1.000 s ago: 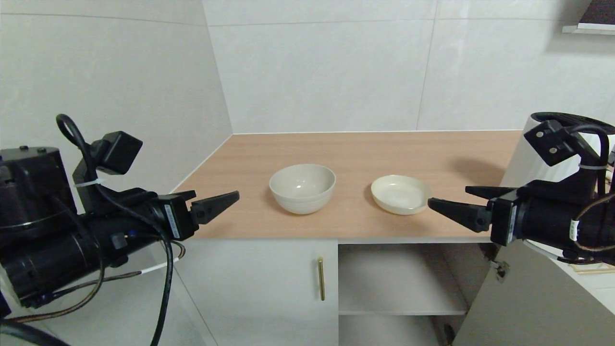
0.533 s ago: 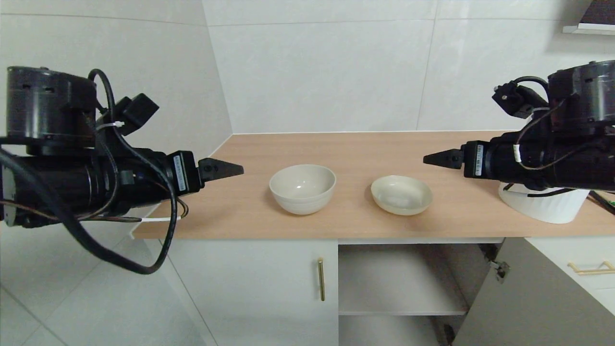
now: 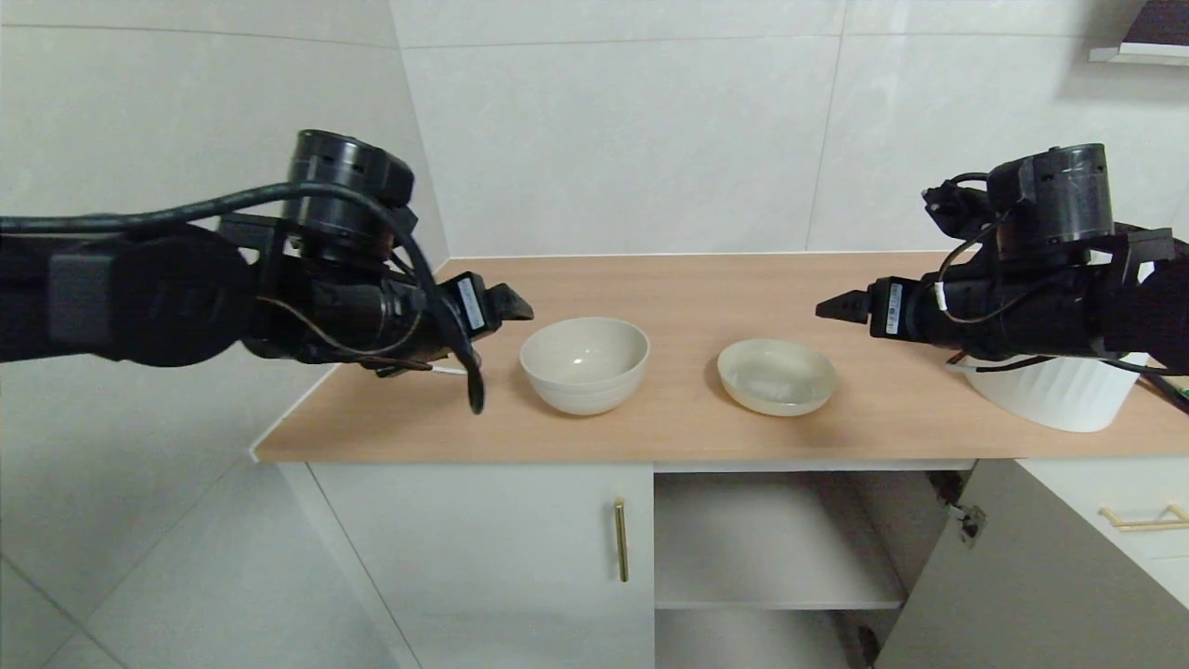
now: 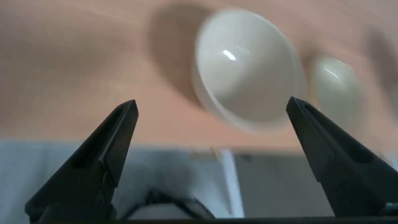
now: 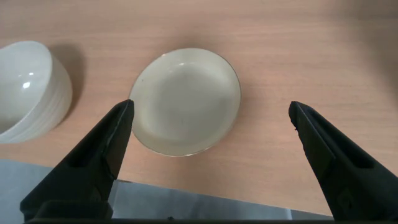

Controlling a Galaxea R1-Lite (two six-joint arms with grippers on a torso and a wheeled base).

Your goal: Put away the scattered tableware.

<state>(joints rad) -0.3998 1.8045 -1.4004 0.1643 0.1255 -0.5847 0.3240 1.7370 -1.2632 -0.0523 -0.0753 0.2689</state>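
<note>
Bowl: deep, off-white bowl (image 3: 584,363), upright on the wooden countertop (image 3: 687,288), just left of the head view's centre; nothing in it.
Dish: shallow cream dish (image 3: 777,375), upright on the same countertop, right of centre, near the bowl but not touching it.
Left gripper: left gripper (image 3: 520,308) at centre-left of the head view, hanging above the countertop just beside the bowl's left rim; in the left wrist view (image 4: 211,109) its fingers are spread wide, with nothing held and the bowl between the tips.
Right gripper: right gripper (image 3: 836,307) at centre-right, above the countertop, pointing toward the dish and clear of it; in the right wrist view (image 5: 211,109) its fingers are spread wide, empty, with the dish framed between them.
Container: white ribbed container (image 3: 1068,400) at the right edge, on the countertop under the right arm.
Cabinet: below the countertop, a closed door with a brass handle (image 3: 620,539) at lower centre; beside it an open compartment with a shelf (image 3: 771,557), its door (image 3: 985,576) swung out at lower right.
</note>
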